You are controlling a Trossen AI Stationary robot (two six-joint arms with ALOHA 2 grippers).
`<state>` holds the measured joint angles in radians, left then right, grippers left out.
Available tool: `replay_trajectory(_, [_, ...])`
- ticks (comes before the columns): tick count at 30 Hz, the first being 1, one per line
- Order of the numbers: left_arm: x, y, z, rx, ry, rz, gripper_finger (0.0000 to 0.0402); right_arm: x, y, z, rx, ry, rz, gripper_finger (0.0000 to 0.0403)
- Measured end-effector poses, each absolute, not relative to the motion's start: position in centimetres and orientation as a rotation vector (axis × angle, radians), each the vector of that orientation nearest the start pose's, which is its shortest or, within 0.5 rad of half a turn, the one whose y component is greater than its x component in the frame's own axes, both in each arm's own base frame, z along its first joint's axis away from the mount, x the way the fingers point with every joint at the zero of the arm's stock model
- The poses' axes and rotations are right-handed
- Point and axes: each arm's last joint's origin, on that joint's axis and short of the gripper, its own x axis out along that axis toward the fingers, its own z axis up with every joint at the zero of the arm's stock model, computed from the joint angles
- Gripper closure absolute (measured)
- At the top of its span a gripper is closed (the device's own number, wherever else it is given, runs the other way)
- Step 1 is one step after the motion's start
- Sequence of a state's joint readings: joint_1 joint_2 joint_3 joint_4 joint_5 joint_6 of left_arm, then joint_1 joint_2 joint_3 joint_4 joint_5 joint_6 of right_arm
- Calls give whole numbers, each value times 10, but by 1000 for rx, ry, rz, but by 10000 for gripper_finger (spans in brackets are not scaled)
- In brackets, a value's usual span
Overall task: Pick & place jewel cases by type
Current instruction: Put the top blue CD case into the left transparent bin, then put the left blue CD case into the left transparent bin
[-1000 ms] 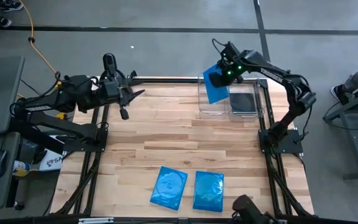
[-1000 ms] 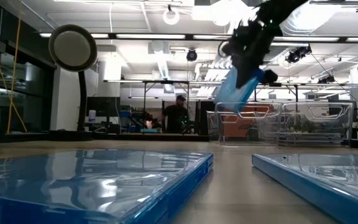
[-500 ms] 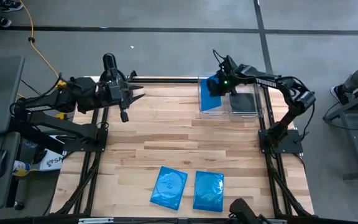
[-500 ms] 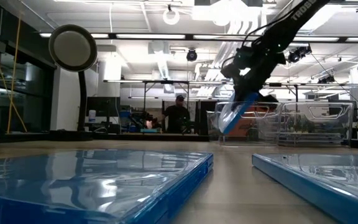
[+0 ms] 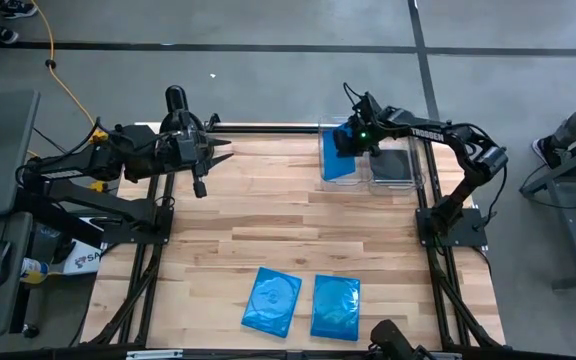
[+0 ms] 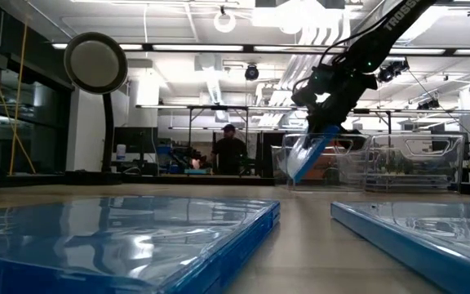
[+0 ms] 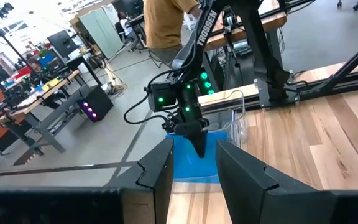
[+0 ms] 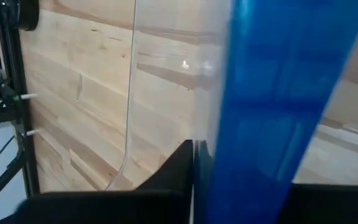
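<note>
Blue case (image 5: 341, 163) tilted in bin (image 5: 326, 176) (right gripper (image 5: 351, 137) above).

Bright blue jewel cases (image 5: 272, 301); pale striped-wood table (image 5: 268, 200).

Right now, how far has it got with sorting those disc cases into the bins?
Roughly halfway. Black cases already lie in the right-hand clear bin. The right pincer is letting go of a blue case in the left-hand bin, tilted, not yet flat. Two blue cases wait at the table's near edge. The left pincer hovers idle.
</note>
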<state>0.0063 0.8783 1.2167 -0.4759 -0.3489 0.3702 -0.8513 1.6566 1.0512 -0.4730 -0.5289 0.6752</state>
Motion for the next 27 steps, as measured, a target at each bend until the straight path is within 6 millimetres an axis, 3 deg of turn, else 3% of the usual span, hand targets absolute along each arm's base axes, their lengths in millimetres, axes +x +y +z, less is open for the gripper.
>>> replay_trajectory(15, [156,11,430,390,221,321,285,216,-235,201,1300,713,-567,207])
replay_trajectory(20, [156,11,430,385,220,321,285,199,-237,226,1273,624,-590,183])
replay_trajectory(27, [157,10,430,379,215,298,285,172,-225,275,1167,461,-608,182])
